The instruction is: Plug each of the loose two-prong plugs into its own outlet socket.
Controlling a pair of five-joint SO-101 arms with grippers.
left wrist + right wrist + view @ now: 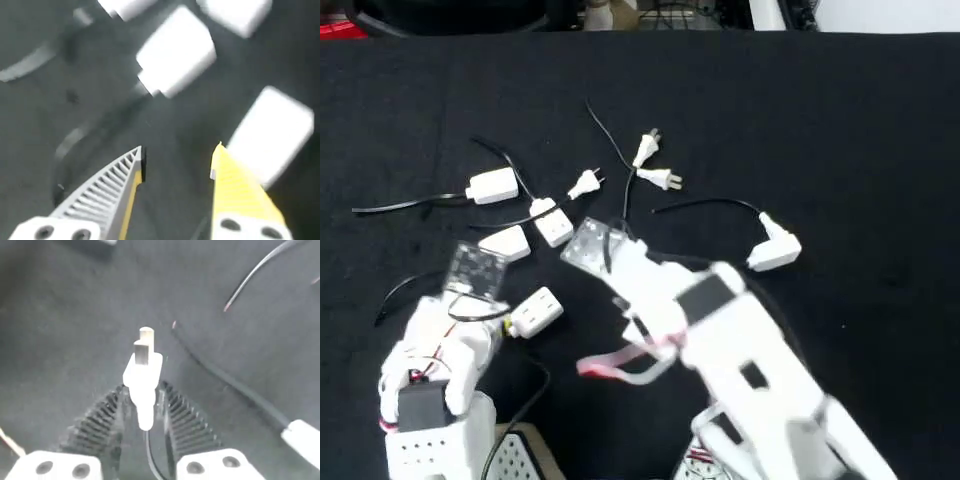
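The right arm's fingers (pixel 100 420) clamp a two-prong plug (pixel 142 367) by its body. Its long axis runs in line with them, prongs pointing straight out past the tips. The left arm's fingers (pixel 110 185) hang spread and empty over the tabletop (pixel 165 130), an outlet socket (pixel 175 50) just ahead.

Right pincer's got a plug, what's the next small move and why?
Probably ease the plug toward the nearest socket block and line up its prongs. The right pincer is shut on the plug body, and the prongs are free, pointing at bare cloth.
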